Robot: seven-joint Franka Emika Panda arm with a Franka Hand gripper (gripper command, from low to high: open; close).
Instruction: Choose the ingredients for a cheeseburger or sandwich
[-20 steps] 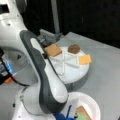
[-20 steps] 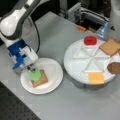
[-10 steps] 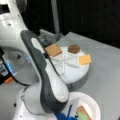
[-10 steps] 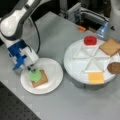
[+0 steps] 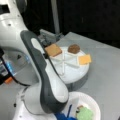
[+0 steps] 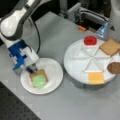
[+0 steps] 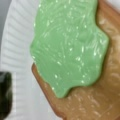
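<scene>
On the white plate (image 6: 53,75) lies a brown toast square (image 6: 43,73) with the green lettuce (image 6: 39,80) flat on top: the sandwich as it stands. My gripper (image 6: 31,70) hovers low at the stack's upper left edge, open and holding nothing. The wrist view is filled by the lettuce (image 7: 70,45) on the toast (image 7: 100,100), with one dark fingertip (image 7: 5,96) at the left edge over the plate (image 7: 17,50). The red tomato (image 6: 90,40), second toast (image 6: 110,47), patty (image 6: 114,67) and cheese (image 6: 96,78) lie in the sectioned tray (image 6: 75,62).
In a front view the arm's white and grey link (image 5: 47,82) hides the plate's left part (image 5: 96,105); the tray (image 5: 72,72) shows toast (image 5: 53,50), patty (image 5: 74,48) and cheese (image 5: 84,59). Metal fixtures (image 6: 85,15) stand behind the tray.
</scene>
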